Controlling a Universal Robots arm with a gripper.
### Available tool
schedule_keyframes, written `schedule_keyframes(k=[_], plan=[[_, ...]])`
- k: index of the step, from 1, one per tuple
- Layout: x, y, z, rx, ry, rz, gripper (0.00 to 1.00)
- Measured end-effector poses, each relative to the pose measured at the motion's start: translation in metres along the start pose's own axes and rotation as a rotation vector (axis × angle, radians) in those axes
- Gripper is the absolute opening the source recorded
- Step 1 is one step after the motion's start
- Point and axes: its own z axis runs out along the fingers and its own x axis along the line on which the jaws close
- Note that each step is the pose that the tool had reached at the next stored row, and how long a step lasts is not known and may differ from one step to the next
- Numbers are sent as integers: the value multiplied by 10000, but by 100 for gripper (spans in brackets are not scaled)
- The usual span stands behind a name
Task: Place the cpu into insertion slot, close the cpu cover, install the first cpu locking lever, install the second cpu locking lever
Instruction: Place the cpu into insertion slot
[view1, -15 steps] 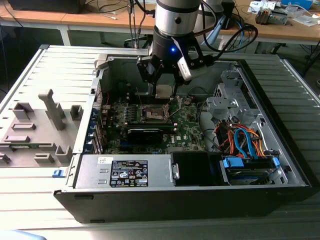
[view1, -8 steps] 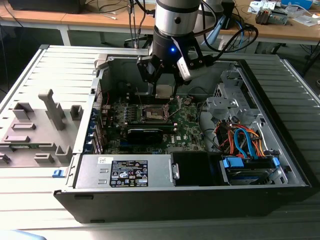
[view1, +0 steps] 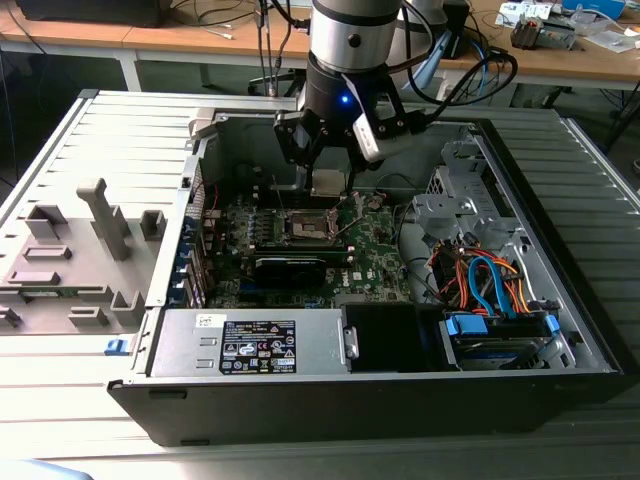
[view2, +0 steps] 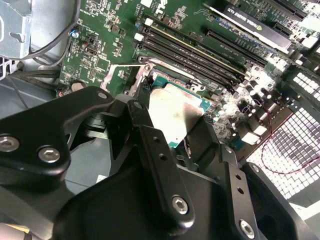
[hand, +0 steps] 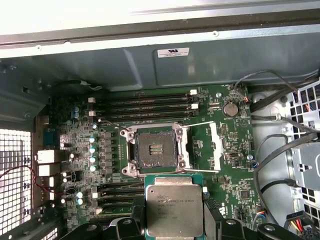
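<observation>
Robot gripper (hand: 174, 221) clamps the square silvery chip (hand: 174, 200), faint print on its top, above the green board (hand: 200, 150), just beside the open, empty socket (hand: 155, 151). A white sticker (hand: 173, 52) marks the case wall beyond.

Diffuse bright light; glare bleaches the cpu (view2: 172, 112) top in the second wrist view; computer case (view1: 400, 400) interior shadowed.

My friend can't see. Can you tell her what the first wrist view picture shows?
The tool holds a square silvery cpu close to the open, empty insertion slot on a green board inside a grey computer case. Long black slots lie on the far side of the insertion slot.
</observation>
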Motion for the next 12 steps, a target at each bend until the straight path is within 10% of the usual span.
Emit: schedule_keyframes(k=[12], plan=[[0, 0, 0, -11, -45, 543, 55]])
